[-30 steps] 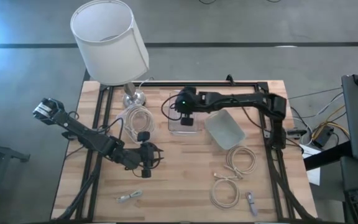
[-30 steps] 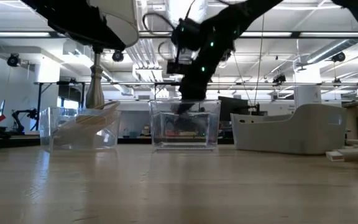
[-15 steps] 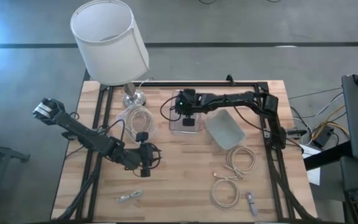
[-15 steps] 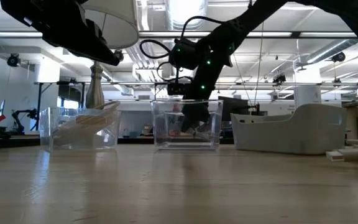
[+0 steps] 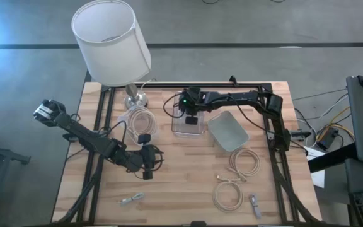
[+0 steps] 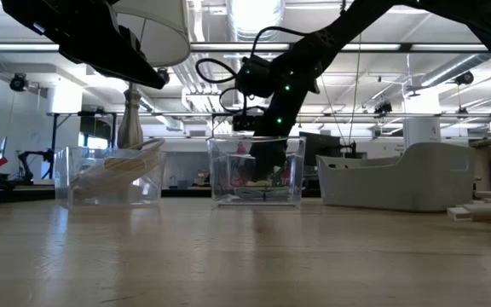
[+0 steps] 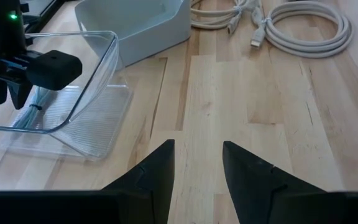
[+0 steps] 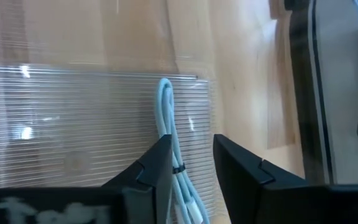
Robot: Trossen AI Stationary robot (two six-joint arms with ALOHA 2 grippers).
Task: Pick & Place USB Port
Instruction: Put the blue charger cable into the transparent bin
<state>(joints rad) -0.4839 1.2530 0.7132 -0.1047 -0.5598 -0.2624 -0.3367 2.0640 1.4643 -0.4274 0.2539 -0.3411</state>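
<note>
Right gripper [image 8: 191,162] fingers slightly parted over the clear bin [image 5: 188,128], holding nothing; light-blue USB cable [image 8: 169,134] lies inside. Risk: fingers snag the cable when lifting. Left gripper [image 7: 197,165] parted, empty

- The table [image 5: 181,176] is pale wood in lengthwise planks, with black rails along its sides.
- The clear bin [image 5: 188,126] under the right gripper [image 5: 191,120] is see-through, its floor ribbed in fine lines.
- Between the right gripper's dark fingers [image 8: 151,171] lies a pale blue cable [image 8: 174,163].
- The tray [image 5: 227,131] just beside that gripper is pale grey.
- The coiled cables [image 5: 229,195] are cream.
- The lamp [image 5: 111,41] has a white shade and a silver base.
- The left gripper [image 5: 147,159] is black.
</note>
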